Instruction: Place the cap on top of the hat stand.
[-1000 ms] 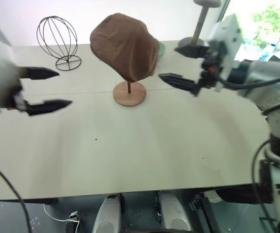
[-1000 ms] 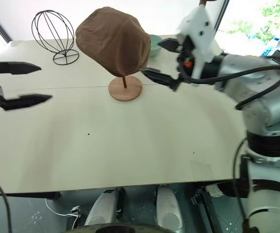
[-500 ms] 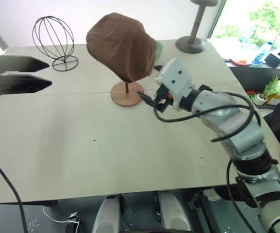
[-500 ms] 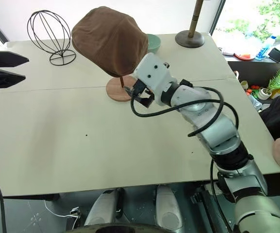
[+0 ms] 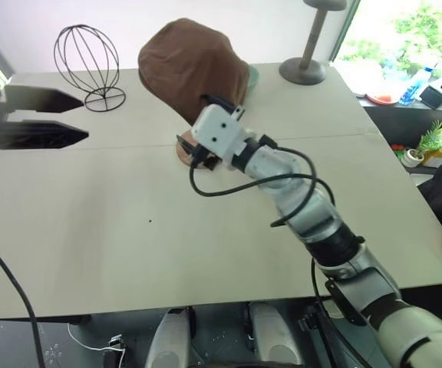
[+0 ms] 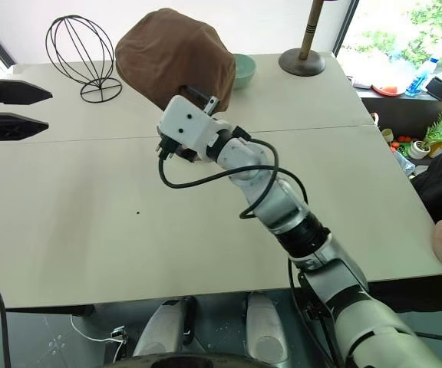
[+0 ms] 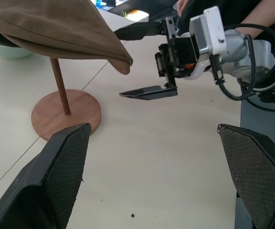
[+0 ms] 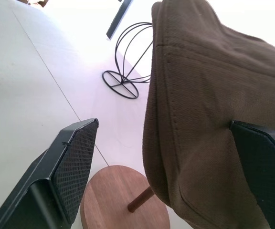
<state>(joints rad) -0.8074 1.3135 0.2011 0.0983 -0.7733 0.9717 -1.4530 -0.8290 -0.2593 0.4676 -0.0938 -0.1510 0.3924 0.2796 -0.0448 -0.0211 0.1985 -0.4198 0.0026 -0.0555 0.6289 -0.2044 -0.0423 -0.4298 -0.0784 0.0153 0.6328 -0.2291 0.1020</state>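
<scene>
Right claw (image 7: 149,62) swung in, jaws wide, beside the cap (image 5: 194,69) on hat stand (image 7: 61,86); left claw (image 5: 48,119) open at 9 o'clock. Next: grip cap and lift it off.

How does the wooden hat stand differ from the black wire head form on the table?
The hat stand is solid reddish-brown wood, a thin rod on a flat round base; the wire head form is an open cage of black wire on a wire ring. The hat stand carries the brown cap; the wire head form is bare. The right gripper is close to the hat stand, while the wire head form stands apart. Both stand upright on the table.
</scene>
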